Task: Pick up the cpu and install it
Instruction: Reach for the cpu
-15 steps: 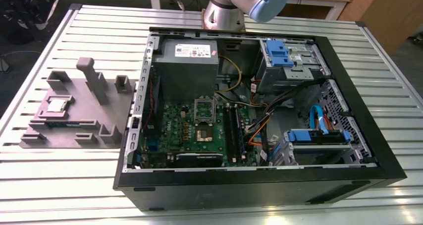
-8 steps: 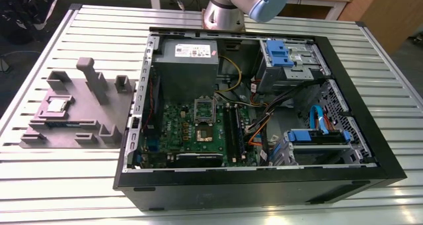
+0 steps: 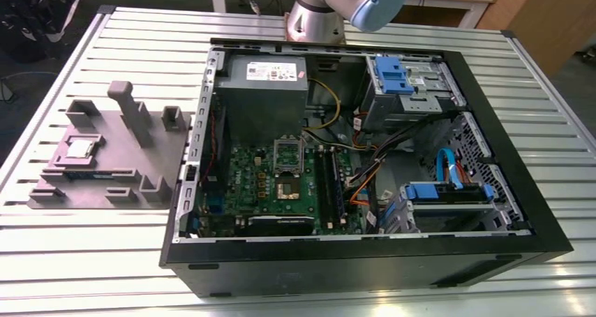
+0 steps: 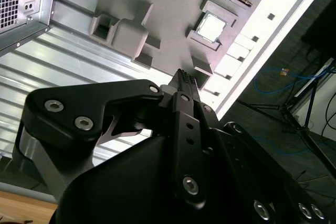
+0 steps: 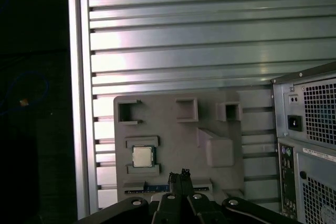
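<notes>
The cpu (image 3: 81, 148) is a small square chip with a silvery top. It lies flat in a recess of the grey fixture plate (image 3: 139, 156) on the table, at the exterior view's left of the open computer case (image 3: 363, 261). Both wrist views show the cpu (image 4: 211, 26) (image 5: 142, 156) from high above. My gripper (image 5: 178, 173) (image 4: 184, 75) hangs well above the fixture plate with its black fingertips pressed together, shut on nothing. The motherboard's socket (image 3: 287, 186) lies open, its silver frame (image 3: 287, 149) folded up.
Upright blocks (image 3: 125, 104) rise from the fixture plate, and a thin blue-and-dark stick stands in a holder across it. Inside the case are a grey power supply (image 3: 265, 86), blue drive bays (image 3: 400, 76), and orange and blue cables (image 3: 445, 167). The arm's base (image 3: 317, 17) stands behind the case.
</notes>
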`<action>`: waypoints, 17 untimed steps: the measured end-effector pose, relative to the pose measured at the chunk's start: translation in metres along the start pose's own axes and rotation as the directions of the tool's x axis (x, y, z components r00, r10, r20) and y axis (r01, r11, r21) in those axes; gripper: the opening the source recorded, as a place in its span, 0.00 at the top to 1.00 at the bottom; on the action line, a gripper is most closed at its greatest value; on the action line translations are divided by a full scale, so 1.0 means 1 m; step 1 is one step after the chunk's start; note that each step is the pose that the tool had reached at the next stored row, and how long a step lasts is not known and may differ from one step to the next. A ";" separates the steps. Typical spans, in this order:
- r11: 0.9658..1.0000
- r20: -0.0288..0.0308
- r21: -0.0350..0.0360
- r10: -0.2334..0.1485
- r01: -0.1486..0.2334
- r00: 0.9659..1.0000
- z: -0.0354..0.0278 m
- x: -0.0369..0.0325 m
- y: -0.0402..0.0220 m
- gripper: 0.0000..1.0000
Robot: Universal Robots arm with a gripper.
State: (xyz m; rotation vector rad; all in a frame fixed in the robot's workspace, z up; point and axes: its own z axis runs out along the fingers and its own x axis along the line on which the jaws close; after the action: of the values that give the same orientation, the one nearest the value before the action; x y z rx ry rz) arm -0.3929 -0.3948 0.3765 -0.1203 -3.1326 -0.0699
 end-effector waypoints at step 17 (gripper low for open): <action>1.000 0.000 0.000 0.000 0.000 1.000 0.0000 0.0022 -0.0002 0.90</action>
State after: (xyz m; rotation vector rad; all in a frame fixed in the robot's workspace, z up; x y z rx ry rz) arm -0.3951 -0.3948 0.3765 -0.1204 -3.1326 -0.0698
